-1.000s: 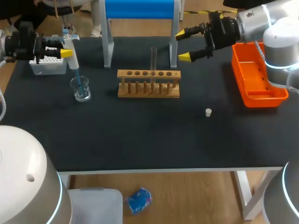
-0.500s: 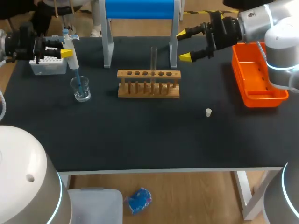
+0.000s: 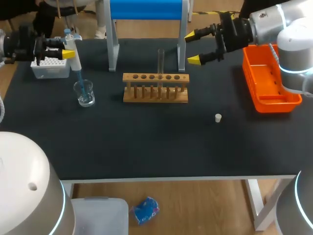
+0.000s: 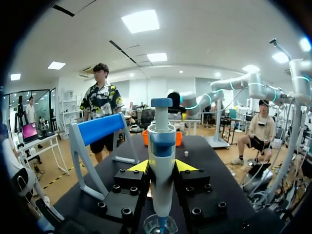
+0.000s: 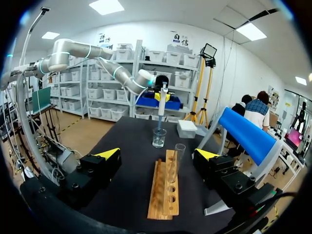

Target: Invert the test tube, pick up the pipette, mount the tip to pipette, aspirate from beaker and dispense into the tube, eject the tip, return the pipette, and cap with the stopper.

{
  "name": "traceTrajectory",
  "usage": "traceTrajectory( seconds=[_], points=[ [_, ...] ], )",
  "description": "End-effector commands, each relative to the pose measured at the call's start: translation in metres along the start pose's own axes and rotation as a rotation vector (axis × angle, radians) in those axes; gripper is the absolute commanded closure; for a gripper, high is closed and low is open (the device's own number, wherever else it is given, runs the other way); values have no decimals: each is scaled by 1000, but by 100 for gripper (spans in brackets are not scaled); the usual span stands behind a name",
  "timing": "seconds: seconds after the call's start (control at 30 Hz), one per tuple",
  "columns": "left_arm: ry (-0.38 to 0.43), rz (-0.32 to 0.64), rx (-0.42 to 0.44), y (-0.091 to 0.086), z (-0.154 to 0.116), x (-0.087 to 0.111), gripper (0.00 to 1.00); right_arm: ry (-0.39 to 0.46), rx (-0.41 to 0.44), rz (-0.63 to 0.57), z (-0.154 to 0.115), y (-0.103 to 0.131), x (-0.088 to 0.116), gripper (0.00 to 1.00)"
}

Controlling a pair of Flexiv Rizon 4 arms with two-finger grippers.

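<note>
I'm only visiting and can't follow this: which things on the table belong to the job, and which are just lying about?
Job: pipette, beaker, test tube, wooden rack, stopper, tip box.
No clear part in it: orange bin, blue-topped stand.

Right arm (image 3: 274, 22): rounded silver-grey shell, pale blue joint ring.
Left arm (image 3: 24, 181): same shell and ring.
Right hand (image 3: 192, 48): black blocky body, yellow wedge fingertips (image 3: 194, 59).
Left hand (image 4: 162, 166): black blocks, round socket screws (image 4: 122, 212), yellow tips.
</note>
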State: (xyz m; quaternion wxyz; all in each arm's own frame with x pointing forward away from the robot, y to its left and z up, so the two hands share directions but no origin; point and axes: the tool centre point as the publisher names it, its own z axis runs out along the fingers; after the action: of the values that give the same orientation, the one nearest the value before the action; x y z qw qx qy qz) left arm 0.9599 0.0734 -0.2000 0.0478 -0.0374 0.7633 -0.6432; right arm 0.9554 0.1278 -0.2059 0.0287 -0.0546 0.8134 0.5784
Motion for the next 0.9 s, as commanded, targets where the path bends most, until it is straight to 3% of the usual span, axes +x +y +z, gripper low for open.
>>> traceTrajectory(
  seconds=[0.03, 0.5, 0.9],
  points=[
    [2, 8, -15, -13, -7, 2, 100, 0, 1, 0, -1, 0, 1, 0],
    [-15, 53, -67, -62, -7, 8, 100, 0, 1, 0, -1, 0, 1, 0],
    [-8, 76, -96, -87, 3, 16, 100, 0, 1, 0, -1, 0, 1, 0]
  ],
)
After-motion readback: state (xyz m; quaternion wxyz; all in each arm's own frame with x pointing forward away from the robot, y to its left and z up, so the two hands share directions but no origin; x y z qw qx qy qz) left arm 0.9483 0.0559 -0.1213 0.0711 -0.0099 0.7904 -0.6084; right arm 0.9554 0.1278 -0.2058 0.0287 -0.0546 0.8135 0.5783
